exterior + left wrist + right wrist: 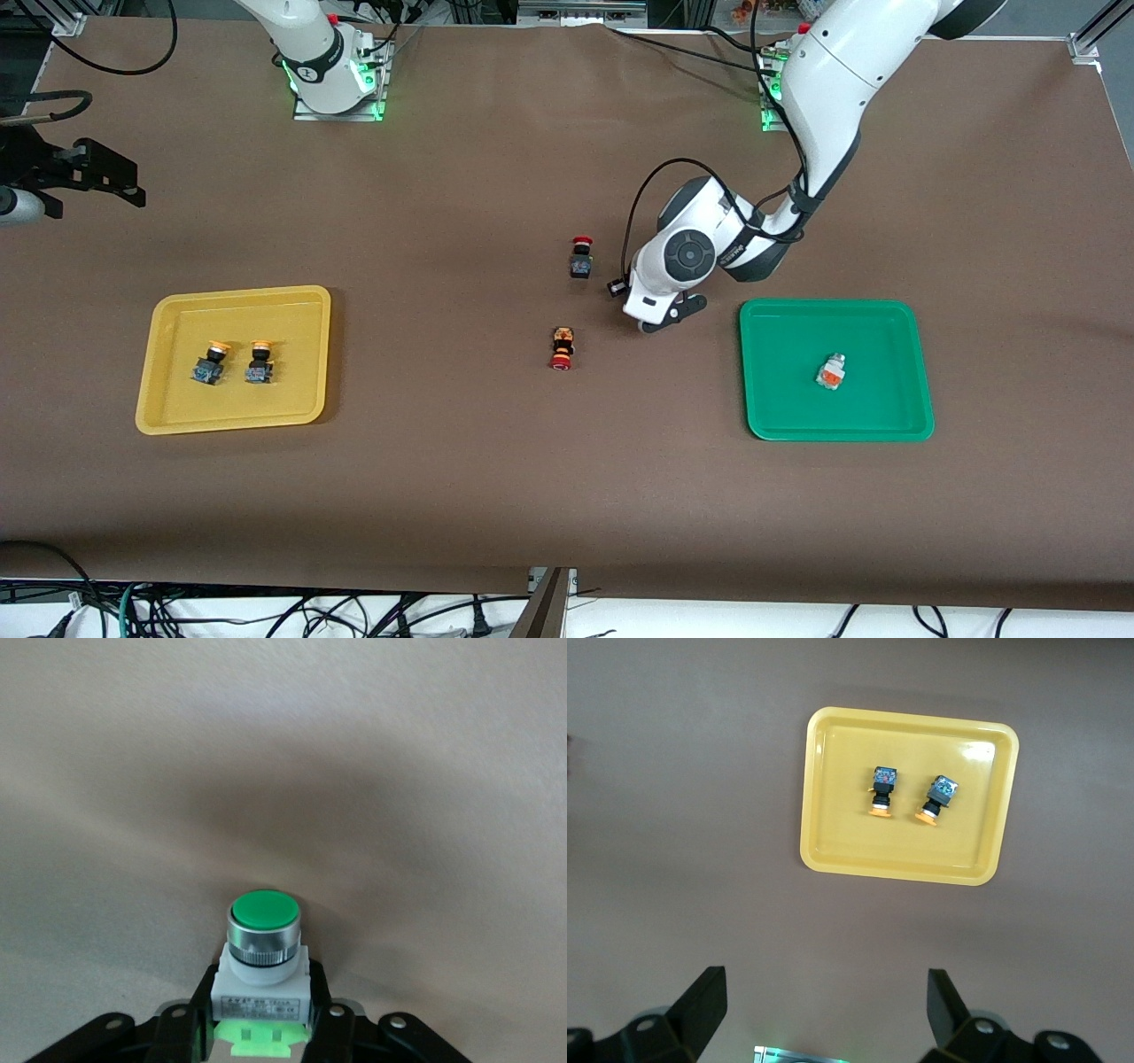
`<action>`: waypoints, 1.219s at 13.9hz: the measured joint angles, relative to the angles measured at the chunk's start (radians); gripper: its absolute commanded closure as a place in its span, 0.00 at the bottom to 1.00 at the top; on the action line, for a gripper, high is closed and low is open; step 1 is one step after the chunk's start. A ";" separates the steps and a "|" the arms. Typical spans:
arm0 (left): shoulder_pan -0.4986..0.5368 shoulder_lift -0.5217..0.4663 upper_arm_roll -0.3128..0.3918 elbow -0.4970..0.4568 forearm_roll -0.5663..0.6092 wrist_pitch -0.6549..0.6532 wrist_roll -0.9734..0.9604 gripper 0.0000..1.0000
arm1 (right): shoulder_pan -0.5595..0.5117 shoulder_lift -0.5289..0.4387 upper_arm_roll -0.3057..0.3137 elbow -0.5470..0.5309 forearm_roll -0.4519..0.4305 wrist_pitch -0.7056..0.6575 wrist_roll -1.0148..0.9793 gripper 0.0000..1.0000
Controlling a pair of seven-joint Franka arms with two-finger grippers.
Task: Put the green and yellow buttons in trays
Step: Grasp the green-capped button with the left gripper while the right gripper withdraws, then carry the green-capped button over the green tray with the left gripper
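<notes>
Two yellow-capped buttons (234,361) are seen side by side in the yellow tray (168,415), and a grey button with an orange block (831,370) lies in the green tray (780,424). A green-capped button (262,948) is clamped by the left gripper (663,321) on the table beside that tray. The right gripper (824,1003) is held wide open above the yellow tray.

1. Two white robot arms rise from metal bases (341,84) lit with green lamps at the table's far edge.
2. The left arm (819,97) has glossy white shells, dark grey joint bands and a round grey cap (689,255).
3. A black cable (651,190) loops beside its wrist.
4. Black fingers (700,1010) carry silver screws.
</notes>
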 measured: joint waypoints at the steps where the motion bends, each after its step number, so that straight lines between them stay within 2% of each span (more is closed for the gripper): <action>1: -0.005 0.000 0.000 0.001 0.008 0.000 -0.002 1.00 | 0.000 0.002 0.001 0.000 -0.001 0.000 0.000 0.00; 3: -0.003 -0.009 0.008 0.010 0.015 -0.019 -0.001 1.00 | -0.001 0.007 0.001 -0.001 -0.002 0.000 0.000 0.00; 5: 0.012 -0.048 0.035 0.052 0.066 -0.132 0.054 1.00 | -0.003 0.011 0.000 -0.001 -0.002 0.000 0.000 0.00; 7: 0.057 -0.092 0.052 0.127 0.092 -0.272 0.170 1.00 | -0.003 0.011 0.000 -0.001 -0.002 0.000 0.000 0.00; 9: 0.121 -0.117 0.059 0.176 0.093 -0.342 0.330 1.00 | -0.004 0.012 0.000 -0.001 -0.002 0.000 0.000 0.00; 12: 0.222 -0.099 0.070 0.179 0.096 -0.344 0.520 1.00 | -0.005 0.012 0.000 -0.001 -0.002 0.000 0.000 0.00; 16: 0.267 -0.012 0.082 0.176 0.185 -0.259 0.586 1.00 | -0.004 0.012 0.001 -0.001 -0.002 0.001 0.000 0.00; 17: 0.283 0.005 0.082 0.177 0.185 -0.245 0.629 0.93 | -0.004 0.012 0.001 -0.001 -0.002 0.001 0.000 0.00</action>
